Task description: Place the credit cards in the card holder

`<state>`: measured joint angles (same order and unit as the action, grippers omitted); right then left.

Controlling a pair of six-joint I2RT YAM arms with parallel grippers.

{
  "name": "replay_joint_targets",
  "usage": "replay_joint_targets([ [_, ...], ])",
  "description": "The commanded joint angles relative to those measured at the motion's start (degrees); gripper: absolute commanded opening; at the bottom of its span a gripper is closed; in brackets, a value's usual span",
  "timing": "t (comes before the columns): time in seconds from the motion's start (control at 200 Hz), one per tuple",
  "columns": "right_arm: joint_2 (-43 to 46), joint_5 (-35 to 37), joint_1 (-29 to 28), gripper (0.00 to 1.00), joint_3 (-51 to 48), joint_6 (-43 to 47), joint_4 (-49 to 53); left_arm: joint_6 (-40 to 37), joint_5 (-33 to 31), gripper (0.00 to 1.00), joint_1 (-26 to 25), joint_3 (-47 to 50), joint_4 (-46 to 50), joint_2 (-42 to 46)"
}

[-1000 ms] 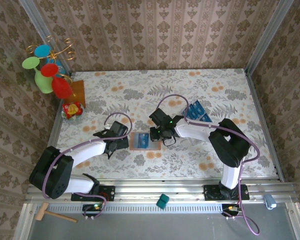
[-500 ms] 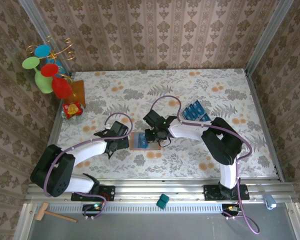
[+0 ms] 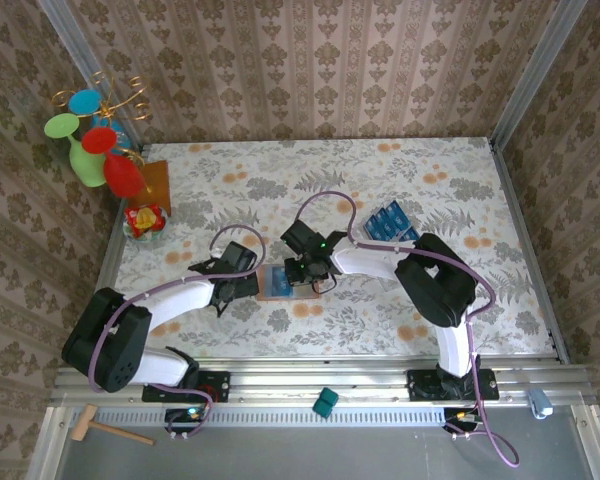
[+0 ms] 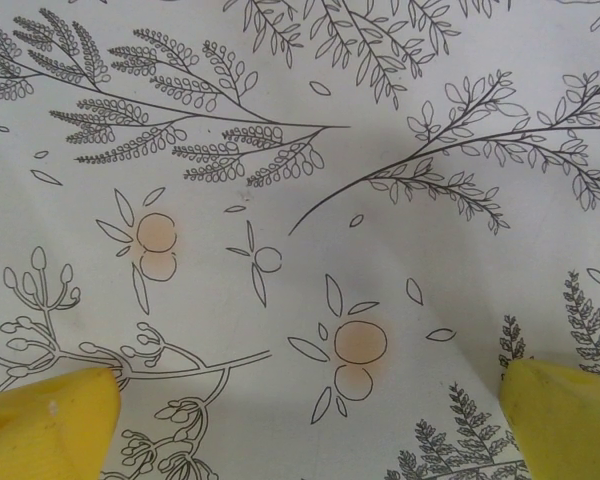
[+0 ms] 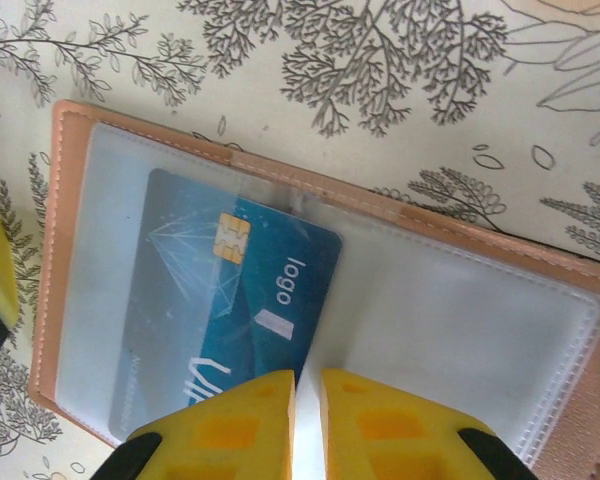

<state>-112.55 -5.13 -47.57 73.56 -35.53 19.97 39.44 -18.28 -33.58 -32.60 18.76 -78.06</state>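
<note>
Covering the table (image 3: 540, 345) is a floral cloth (image 4: 430, 90); patterned wallpaper (image 3: 310, 70) lines the walls. The left gripper (image 4: 305, 415) gapes wide over bare cloth, holding nothing. The right gripper (image 5: 307, 400), nearly closed, has its tips at the edge of a blue card (image 5: 210, 300) lying in the clear pocket of the open wallet (image 5: 480, 340); whether it pinches is unclear. Both arms reach inward to mid-table.
</note>
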Motion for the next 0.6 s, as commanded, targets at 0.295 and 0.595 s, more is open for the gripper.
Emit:
replay_joint_targets([
  [0.295,-3.7,-2.2,-1.3,0.17,3.7,-0.6,0.9,-0.4,1.8,1.00,0.2,0.4,-0.7,-2.2],
  [0.595,-4.3,-3.3,-1.8,0.17,6.0,-0.6,1.4,-0.3,1.6,1.00,-0.1,0.0,-0.3,-2.3],
])
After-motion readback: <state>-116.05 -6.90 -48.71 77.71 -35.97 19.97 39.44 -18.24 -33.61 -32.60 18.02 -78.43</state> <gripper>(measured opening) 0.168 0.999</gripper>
